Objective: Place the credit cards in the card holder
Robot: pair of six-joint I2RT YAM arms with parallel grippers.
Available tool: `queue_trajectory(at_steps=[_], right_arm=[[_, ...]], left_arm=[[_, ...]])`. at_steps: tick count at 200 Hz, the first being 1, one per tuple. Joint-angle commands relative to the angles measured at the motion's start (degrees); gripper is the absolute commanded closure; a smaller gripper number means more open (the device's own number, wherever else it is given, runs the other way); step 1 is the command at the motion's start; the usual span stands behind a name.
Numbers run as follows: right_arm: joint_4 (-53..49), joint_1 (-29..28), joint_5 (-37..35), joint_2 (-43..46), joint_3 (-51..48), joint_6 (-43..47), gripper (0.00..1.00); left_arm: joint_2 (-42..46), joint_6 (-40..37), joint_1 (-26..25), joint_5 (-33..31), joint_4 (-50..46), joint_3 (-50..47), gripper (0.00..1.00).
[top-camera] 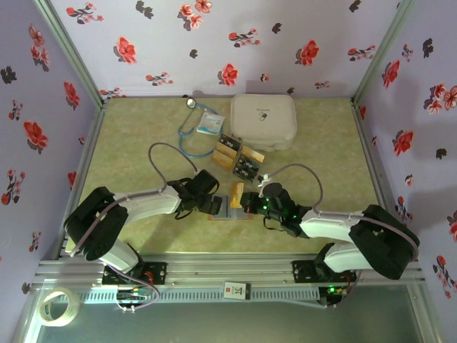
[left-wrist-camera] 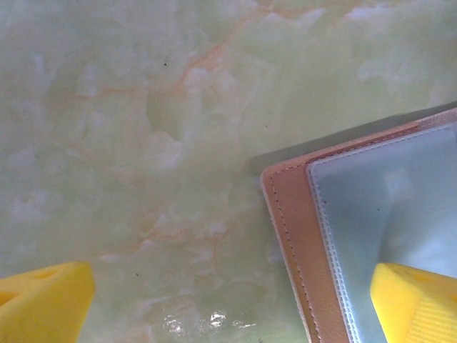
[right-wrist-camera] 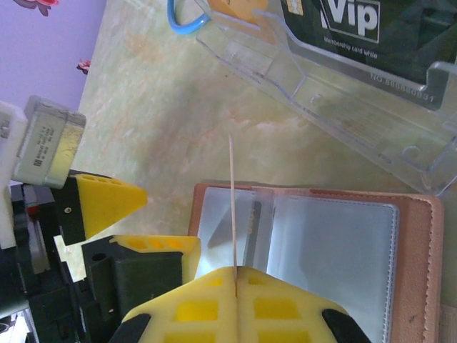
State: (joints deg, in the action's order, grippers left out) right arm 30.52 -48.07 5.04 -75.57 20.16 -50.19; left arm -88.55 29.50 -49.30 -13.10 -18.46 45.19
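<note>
While the card holder (top-camera: 230, 208) lies open on the table (top-camera: 128, 150) between the arms, it is best kept pinned flat by the left gripper (left-wrist-camera: 232, 286). Its jaws are spread wide and nothing is held; one yellow finger (left-wrist-camera: 414, 300) appears to be pressed on the clear pocket near the holder's corner, the other is over bare table. Further right, a gold card (top-camera: 236, 192) is pinched edge-on in the closed right gripper (right-wrist-camera: 235, 271), just above the pockets. Its lower edge should be lined up with a pocket mouth and slid in slowly, unbuckled. The remaining credit cards (top-camera: 237, 158) are kept in a clear stand (right-wrist-camera: 343, 93) beyond
</note>
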Motion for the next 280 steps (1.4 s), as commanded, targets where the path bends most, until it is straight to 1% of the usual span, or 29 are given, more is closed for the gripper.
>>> queue_trajectory(at_steps=[1,66,280], right_arm=[[4.1,-0.7,0.7,-1.6,-0.6,-1.1,1.00],[7.2,-1.2,1.0,-5.4,-0.4,-1.6,1.00],[12.9,-1.3,0.2,-9.5,-2.5,-3.3,1.00]], left_arm=[[-0.4,-0.8,-0.5,-2.2,-0.9,-0.3,0.00],[-0.3,-0.3,-0.5,-3.2,-1.6,-1.2,0.00],[0.0,0.6,-0.5,-3.8,-1.5,-2.1,0.00]])
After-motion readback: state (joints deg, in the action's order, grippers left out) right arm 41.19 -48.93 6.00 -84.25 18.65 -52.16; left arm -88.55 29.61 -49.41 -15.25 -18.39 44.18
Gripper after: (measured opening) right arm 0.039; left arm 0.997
